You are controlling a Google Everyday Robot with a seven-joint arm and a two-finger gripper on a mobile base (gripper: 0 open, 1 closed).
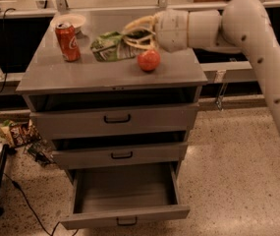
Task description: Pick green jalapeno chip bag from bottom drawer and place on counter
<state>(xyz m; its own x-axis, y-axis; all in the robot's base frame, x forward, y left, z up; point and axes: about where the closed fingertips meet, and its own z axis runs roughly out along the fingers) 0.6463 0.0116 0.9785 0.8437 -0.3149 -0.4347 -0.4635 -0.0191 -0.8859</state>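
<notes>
The green jalapeno chip bag (109, 46), crumpled green and silvery, is held over the middle of the counter (80, 73), between the red soda can and the red apple. My gripper (129, 37) reaches in from the right and is shut on the bag's right end. I cannot tell whether the bag touches the counter. The bottom drawer (125, 215) stands pulled out and open below, and I see nothing in it.
A red soda can (68, 42) stands at the counter's back left, with a white bowl (70, 19) behind it. A red apple (149, 60) lies just right of the bag. Brown-and-green snack packets (19, 133) and cables lie on the floor left of the cabinet.
</notes>
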